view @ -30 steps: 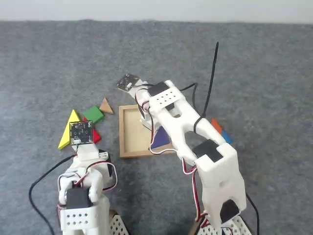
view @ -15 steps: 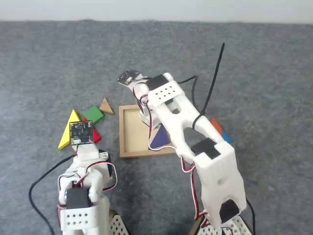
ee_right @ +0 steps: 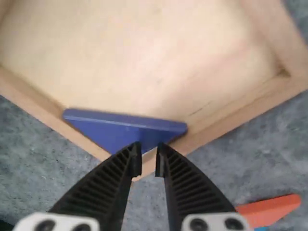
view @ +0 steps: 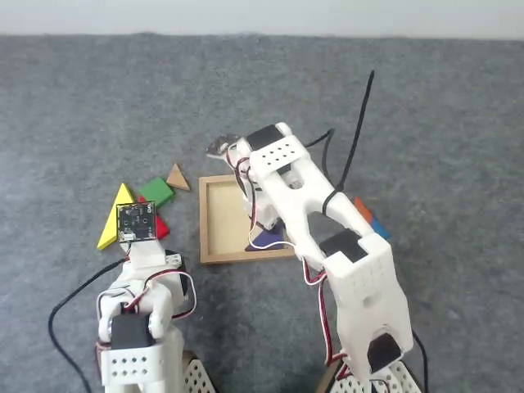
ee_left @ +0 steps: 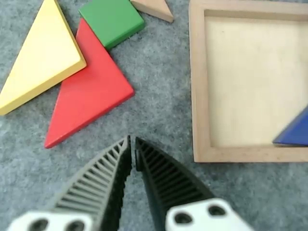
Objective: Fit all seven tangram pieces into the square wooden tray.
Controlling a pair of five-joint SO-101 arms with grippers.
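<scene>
My right gripper (ee_right: 147, 149) is shut just above a blue triangle (ee_right: 120, 130), which lies in a near corner of the square wooden tray (ee_right: 43, 113). From the high view the blue triangle (view: 266, 240) sits low at the tray's (view: 214, 246) front edge under the right arm. My left gripper (ee_left: 132, 142) is shut and empty over the carpet, just short of a red triangle (ee_left: 89, 96). Beside it lie a yellow triangle (ee_left: 43, 53), a green square (ee_left: 111, 20) and a small tan triangle (ee_left: 153, 7).
An orange piece (view: 363, 210) and a light blue piece (view: 379, 228) lie on the grey carpet right of the tray, partly under the right arm. The orange piece (ee_right: 267, 209) lies just outside the tray's corner. A black cable (view: 356, 131) arcs above the right arm.
The right arm has shifted over the tray, closer to the tray's front rim. The left arm has stayed still.
</scene>
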